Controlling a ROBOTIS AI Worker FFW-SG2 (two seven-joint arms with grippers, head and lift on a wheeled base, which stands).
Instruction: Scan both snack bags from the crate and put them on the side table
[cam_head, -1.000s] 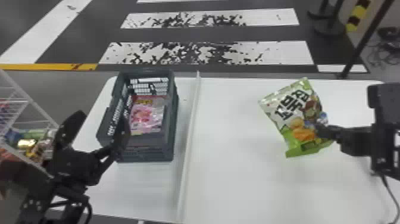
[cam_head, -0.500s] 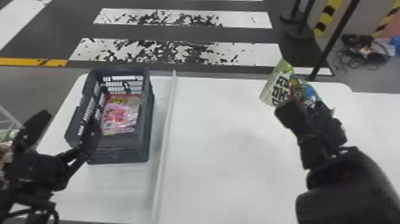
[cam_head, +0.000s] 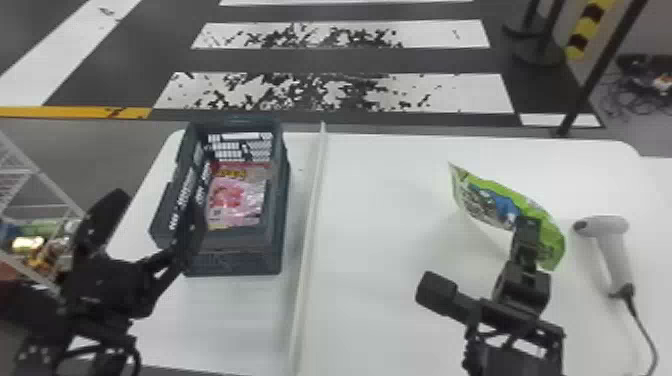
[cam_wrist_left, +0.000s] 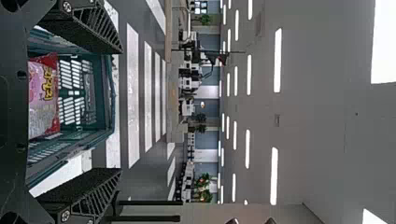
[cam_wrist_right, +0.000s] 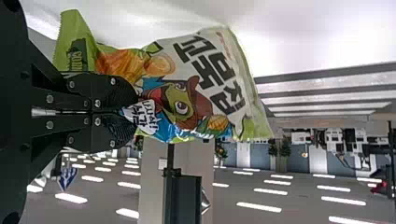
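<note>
In the head view my right gripper (cam_head: 528, 225) holds the green and white snack bag (cam_head: 500, 202) over the right part of the table. The right wrist view has that gripper (cam_wrist_right: 133, 112) shut on the bag's edge, and the bag (cam_wrist_right: 201, 88) spreads out beyond the fingertips. A pink and red snack bag (cam_head: 237, 195) lies inside the dark crate (cam_head: 235, 265) on the left. My left gripper (cam_head: 150, 215) stands open at the crate's near left corner; in the left wrist view nothing is between the fingers of the gripper (cam_wrist_left: 120, 109). A white scanner (cam_head: 612, 245) lies right of the held bag.
A raised white strip (cam_head: 312, 220) divides the white table (cam_head: 380, 280) between crate and held bag. The scanner's black cable runs toward the near right. A wire rack (cam_head: 40, 185) with goods stands at the far left, and barrier posts stand behind the table.
The right gripper has swung its held bag around, so the bag's face is turned and seen at a steeper angle. The scanner has come into view. The head view has shifted; the left gripper stays beside the crate.
</note>
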